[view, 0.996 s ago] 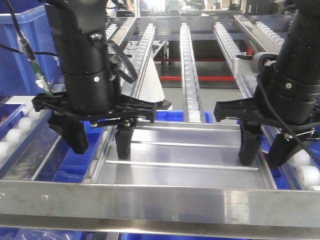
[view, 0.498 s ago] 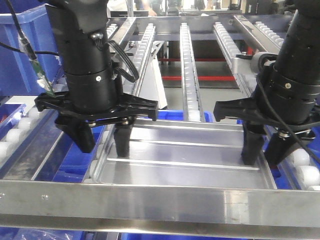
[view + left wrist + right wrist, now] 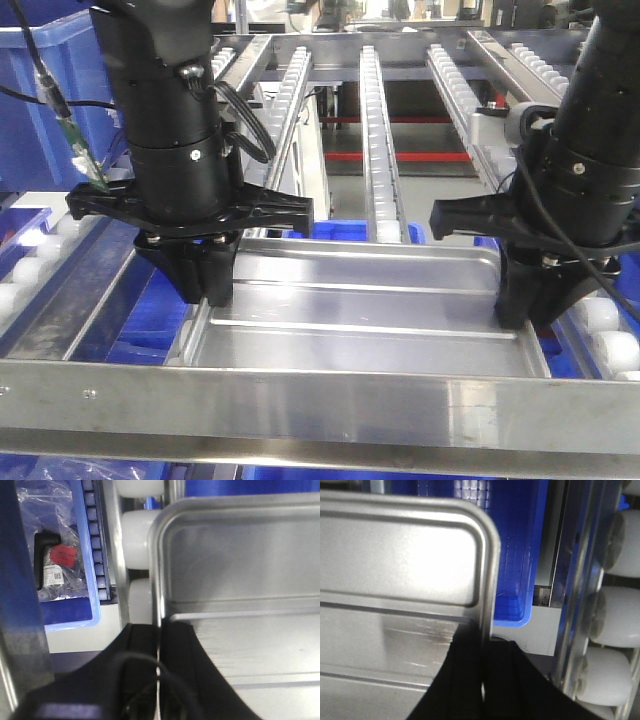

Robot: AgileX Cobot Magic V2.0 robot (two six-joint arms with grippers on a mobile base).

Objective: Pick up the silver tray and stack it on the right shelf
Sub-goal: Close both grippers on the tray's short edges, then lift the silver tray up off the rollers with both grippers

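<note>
Jaws of left gripper (image 3: 207, 283) and right gripper (image 3: 537, 305) pinched onto opposite rims of shiny ridged stainless-steel tray (image 3: 365, 310), lower centre; white rollers (image 3: 137, 540) alongside.

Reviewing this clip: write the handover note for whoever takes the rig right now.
Left gripper: jaws shut on the left rim of the silver tray; the wrist view shows the rim pinched between them.
Right gripper: jaws shut on the tray's right rim.
Tray: lying in the roller rack behind the front bar, blue bins below.
Done: both grips made.
Left: lift the tray level with both arms, carry it to the right shelf and stack it there.
</note>
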